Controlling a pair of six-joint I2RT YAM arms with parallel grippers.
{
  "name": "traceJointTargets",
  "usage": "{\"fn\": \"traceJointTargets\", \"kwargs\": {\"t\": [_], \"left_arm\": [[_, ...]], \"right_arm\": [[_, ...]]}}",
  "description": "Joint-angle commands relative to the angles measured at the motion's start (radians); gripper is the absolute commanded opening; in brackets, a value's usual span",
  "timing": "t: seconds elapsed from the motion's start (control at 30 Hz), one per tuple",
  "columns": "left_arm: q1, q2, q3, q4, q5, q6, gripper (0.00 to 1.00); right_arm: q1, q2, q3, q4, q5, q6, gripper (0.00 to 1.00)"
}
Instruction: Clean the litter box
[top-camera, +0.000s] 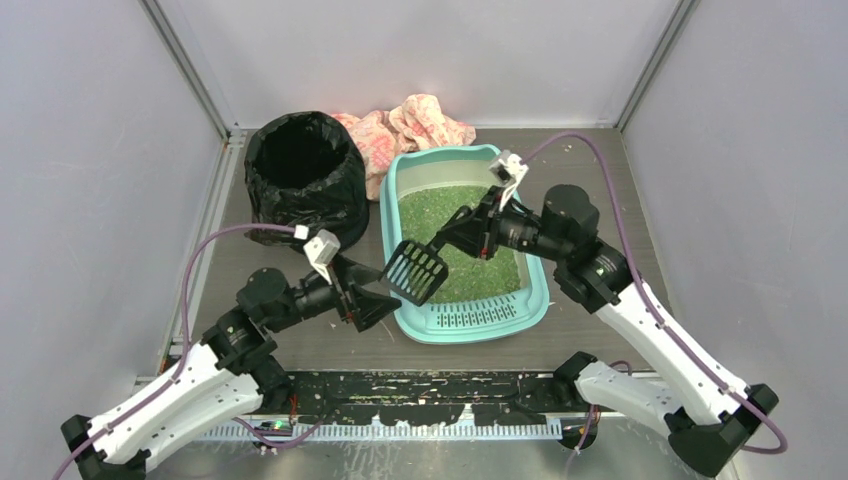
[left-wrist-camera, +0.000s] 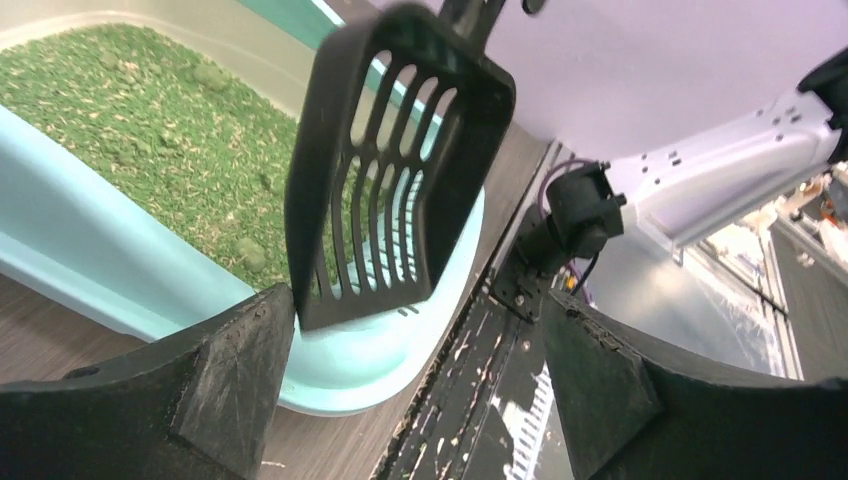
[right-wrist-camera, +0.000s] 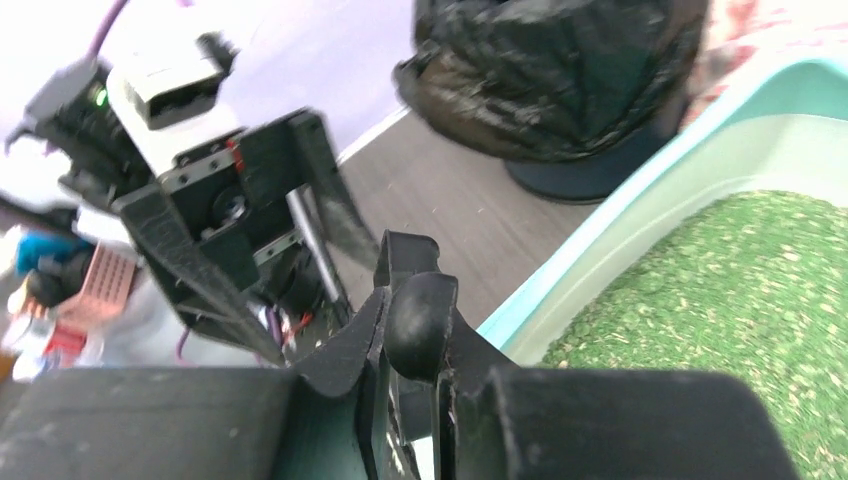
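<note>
Top external, right hand (top-camera: 458, 231) clamping scoop (top-camera: 415, 272), left hand (top-camera: 386, 304) agape beside it

Round bin with a black bag (top-camera: 303, 175) sits back left. Crumpled pink-and-white cloth (top-camera: 430, 125) is bunched just beside it.

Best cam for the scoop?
Left wrist: the scoop is close up, slots plainly visible. Top view shows it whole but small, at the litter box's near left rim. Right wrist shows only its handle, clamped in the right gripper.
</note>
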Motion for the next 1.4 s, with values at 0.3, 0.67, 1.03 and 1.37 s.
{"fn": "traceJointTargets", "kwargs": {"t": [0.3, 0.67, 1.03, 1.37], "left_arm": [[-0.006, -0.059, -0.138, 0.410, -0.195, -0.184, 0.90], [0.076, 0.158, -0.036, 0.549, -0.153, -0.213, 0.88], [0.148, 0.317, 0.049, 0.766, 0.073, -0.360, 0.85], [0.147, 0.478, 0.035, 0.981, 0.082, -0.492, 0.78]], "right_arm": [[-0.297, -0.154, -0.227, 0.583, 0.081, 0.438, 0.01], [-0.483, -0.083, -0.340, 1.101, -0.141, 0.830, 0.01], [-0.515, -0.071, -0.369, 1.126, -0.192, 0.846, 0.01], [-0.514, -0.125, -0.365, 1.007, -0.234, 0.774, 0.01]]}}
